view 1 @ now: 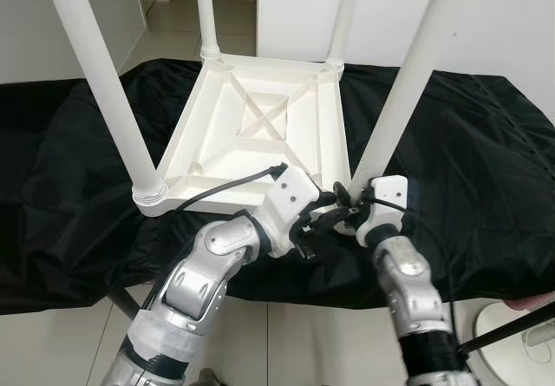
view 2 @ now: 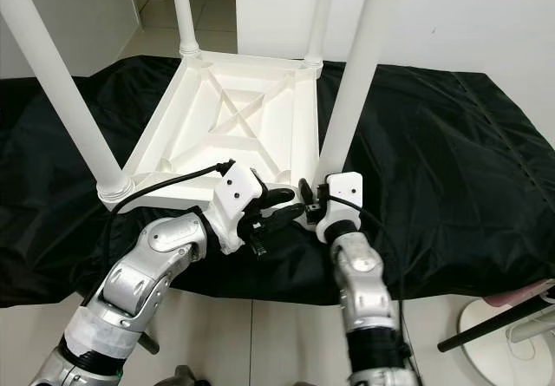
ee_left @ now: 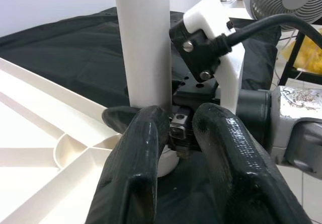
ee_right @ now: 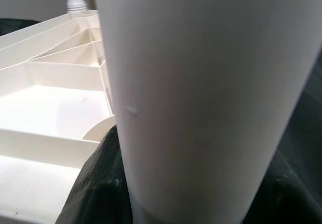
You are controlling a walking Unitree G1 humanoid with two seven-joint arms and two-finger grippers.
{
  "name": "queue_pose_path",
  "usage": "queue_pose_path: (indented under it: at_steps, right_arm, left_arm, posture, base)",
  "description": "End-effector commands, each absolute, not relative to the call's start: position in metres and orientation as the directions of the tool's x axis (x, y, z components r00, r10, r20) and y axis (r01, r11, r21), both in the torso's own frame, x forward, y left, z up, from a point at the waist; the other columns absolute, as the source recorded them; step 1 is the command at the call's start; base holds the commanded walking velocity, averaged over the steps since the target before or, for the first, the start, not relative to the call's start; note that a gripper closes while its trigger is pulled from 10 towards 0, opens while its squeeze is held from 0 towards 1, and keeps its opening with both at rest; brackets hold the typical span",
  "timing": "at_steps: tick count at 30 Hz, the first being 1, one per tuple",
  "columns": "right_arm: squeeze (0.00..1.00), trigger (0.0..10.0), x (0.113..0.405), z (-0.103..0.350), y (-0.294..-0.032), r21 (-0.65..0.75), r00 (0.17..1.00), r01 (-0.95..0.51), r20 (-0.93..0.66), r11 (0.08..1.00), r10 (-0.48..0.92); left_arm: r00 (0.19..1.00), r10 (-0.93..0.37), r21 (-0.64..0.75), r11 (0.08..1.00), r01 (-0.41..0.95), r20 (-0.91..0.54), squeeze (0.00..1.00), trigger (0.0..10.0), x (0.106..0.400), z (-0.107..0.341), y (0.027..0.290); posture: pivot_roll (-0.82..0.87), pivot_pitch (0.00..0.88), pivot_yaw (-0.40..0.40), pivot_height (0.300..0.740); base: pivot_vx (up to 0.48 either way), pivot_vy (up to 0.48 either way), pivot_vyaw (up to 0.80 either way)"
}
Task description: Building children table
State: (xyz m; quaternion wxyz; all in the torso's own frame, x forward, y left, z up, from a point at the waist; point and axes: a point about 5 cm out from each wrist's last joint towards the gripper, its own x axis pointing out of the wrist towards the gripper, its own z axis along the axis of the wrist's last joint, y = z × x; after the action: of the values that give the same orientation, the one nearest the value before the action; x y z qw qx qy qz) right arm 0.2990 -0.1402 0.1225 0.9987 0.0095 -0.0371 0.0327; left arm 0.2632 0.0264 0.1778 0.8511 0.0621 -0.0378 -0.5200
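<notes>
Both pincers met at the near-right leg (view 1: 408,82): left pincer (view 1: 323,215) open near its base, right pincer (view 1: 349,202) state unclear. The upturned tabletop (view 1: 260,126) lay on the black-draped worktop (view 1: 486,160). Light, stiff, slippery plastic; best gripped low by the socket.

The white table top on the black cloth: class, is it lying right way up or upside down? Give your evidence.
Upside down. The table top shows its ribbed underside with an X brace, and its legs point upward from the corners.

Bright, even indoor light, head views sharp. The white table leg (ee_right: 211,98) fills the right wrist view close up and soft; black cloth (view 1: 468,143) shows faint sheen, shadows mild.
</notes>
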Motion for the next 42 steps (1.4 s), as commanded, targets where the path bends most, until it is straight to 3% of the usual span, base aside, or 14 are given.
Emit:
queue_pose_path:
  at_steps: [1,11,12,13,14,24,27,28,33,37,42]
  right_arm:
    - [0.00,10.0,0.294,0.109,-0.140,0.024,1.000,-0.012,0.003,1.000,0.011]
    - [0.00,10.0,0.294,0.120,-0.137,0.016,1.000,0.024,0.020,1.000,-0.025]
    - [0.54,10.0,0.294,0.121,-0.138,0.012,1.000,0.012,0.028,1.000,-0.013]
    - [0.96,10.0,0.294,0.122,-0.139,0.003,0.999,0.006,0.039,1.000,-0.006]
    - [1.00,10.0,0.294,0.123,-0.139,0.010,0.999,-0.008,0.046,1.000,0.008]
    - [1.00,10.0,0.290,0.134,-0.144,-0.024,0.982,-0.153,0.110,0.988,0.155]
    - [1.00,10.0,0.291,0.136,-0.150,-0.057,0.959,-0.257,0.107,0.965,0.262]
    - [0.00,10.0,0.292,0.137,-0.155,-0.092,0.939,-0.320,0.101,0.943,0.328]
    - [0.00,10.0,0.298,0.143,-0.181,-0.164,0.857,-0.497,0.058,0.852,0.511]
    - [0.00,10.0,0.301,0.143,-0.186,-0.162,0.842,-0.525,0.042,0.836,0.537]
    - [0.00,10.0,0.311,0.134,-0.186,-0.213,0.747,-0.659,-0.081,0.721,0.659]
  left_arm:
    - [0.487,-0.874,0.134,0.482,0.866,-0.001,0.00,10.0,0.263,0.176,0.028]
    - [0.491,-0.871,0.130,0.487,0.864,0.002,0.00,10.0,0.263,0.175,0.028]
    - [0.491,-0.871,0.131,0.487,0.864,0.002,0.00,10.0,0.263,0.175,0.028]
    - [0.491,-0.871,0.133,0.487,0.863,0.003,0.00,10.0,0.263,0.175,0.027]
    - [0.491,-0.871,0.134,0.487,0.863,0.004,0.00,10.0,0.264,0.176,0.027]
    - [0.488,-0.873,0.139,0.484,0.864,0.005,0.00,10.0,0.263,0.176,0.028]
    - [0.488,-0.873,0.139,0.484,0.864,0.004,0.00,10.0,0.263,0.176,0.028]
    - [0.487,-0.873,0.140,0.483,0.864,0.004,0.00,10.0,0.263,0.176,0.028]
    - [0.487,-0.873,0.142,0.483,0.864,0.004,0.00,10.0,0.264,0.176,0.028]
    - [0.486,-0.874,0.142,0.482,0.865,0.004,0.00,10.0,0.264,0.176,0.028]
    - [0.486,-0.874,0.149,0.481,0.864,0.007,0.00,10.0,0.266,0.178,0.028]
  posture:
    - [-0.01,0.000,-0.012,0.740]
    - [-0.01,0.000,-0.019,0.740]
    - [-0.01,0.000,-0.022,0.740]
    - [0.00,0.000,-0.022,0.740]
    - [0.00,0.000,-0.022,0.740]
    - [-0.01,0.000,-0.024,0.740]
    - [-0.01,0.000,-0.023,0.740]
    - [-0.01,0.000,-0.024,0.740]
    - [-0.01,0.000,-0.022,0.740]
    - [-0.01,0.000,-0.022,0.740]
    - [-0.01,0.000,-0.008,0.740]
  base:
    - [0.000,0.000,0.00]
    - [0.000,0.000,0.00]
    - [0.000,0.000,0.00]
    - [0.000,0.000,0.00]
    - [0.000,0.000,0.00]
    - [0.000,0.000,0.00]
    - [0.000,0.000,0.00]
    - [0.000,0.000,0.00]
    - [0.000,0.000,0.00]
    - [0.000,0.000,0.00]
    - [0.000,0.000,0.00]
